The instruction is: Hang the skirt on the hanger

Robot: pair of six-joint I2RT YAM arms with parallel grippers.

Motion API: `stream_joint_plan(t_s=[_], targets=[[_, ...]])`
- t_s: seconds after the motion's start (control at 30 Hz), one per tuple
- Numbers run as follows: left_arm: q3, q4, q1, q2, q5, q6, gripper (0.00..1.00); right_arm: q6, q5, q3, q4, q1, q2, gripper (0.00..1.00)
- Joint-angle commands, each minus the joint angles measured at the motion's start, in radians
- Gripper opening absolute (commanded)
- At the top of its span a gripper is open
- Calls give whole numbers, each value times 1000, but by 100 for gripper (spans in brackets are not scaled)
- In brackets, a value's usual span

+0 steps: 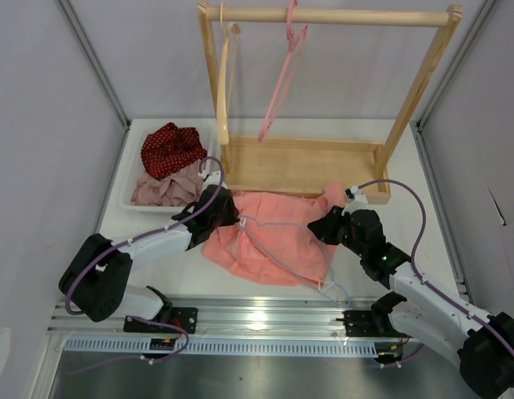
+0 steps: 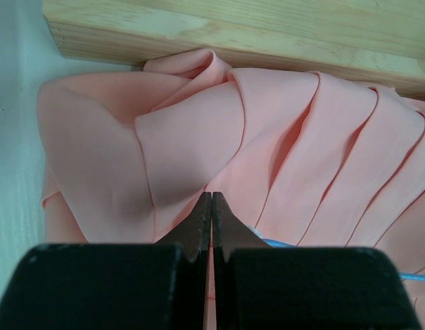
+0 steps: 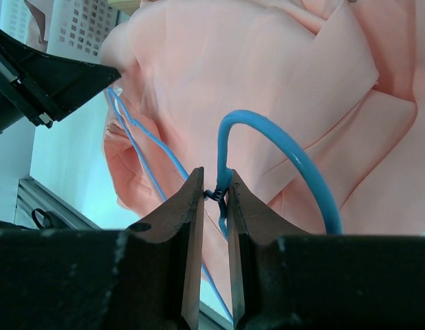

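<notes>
The salmon-pink skirt lies crumpled on the white table in front of the wooden rack. The thin pale blue hanger runs across it and down towards the front edge. My left gripper is at the skirt's upper left corner. In the left wrist view it is shut, with the skirt's folds converging at the tips and a strip of pink cloth between the fingers. My right gripper is at the skirt's right side. In the right wrist view it is shut on the hanger's twisted neck, just below the hook.
A wooden rack stands behind the skirt, with a pink hanger and a wooden hanger on its rail. A white tray at the left holds a red dotted cloth and a mauve cloth. A metal rail runs along the front.
</notes>
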Motion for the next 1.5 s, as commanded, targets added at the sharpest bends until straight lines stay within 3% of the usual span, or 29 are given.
stream_joint_plan(t_s=[0.0, 0.3, 0.5, 0.67, 1.03, 1.47], targets=[[44, 29, 12, -5, -1, 10, 0, -32, 8, 44, -30, -7, -1, 0], [40, 32, 13, 2, 17, 15, 0, -39, 8, 46, -41, -33, -4, 0], [15, 46, 19, -14, 119, 8, 0, -41, 3, 44, -42, -39, 0, 0], [-15, 37, 31, -63, 137, 14, 15, -42, -13, 37, -28, -39, -4, 0], [46, 61, 119, 45, 447, 56, 21, -44, -43, 23, -8, -41, -14, 0], [110, 10, 219, 108, 667, 136, 27, -47, -67, -5, 15, -42, -8, 0]])
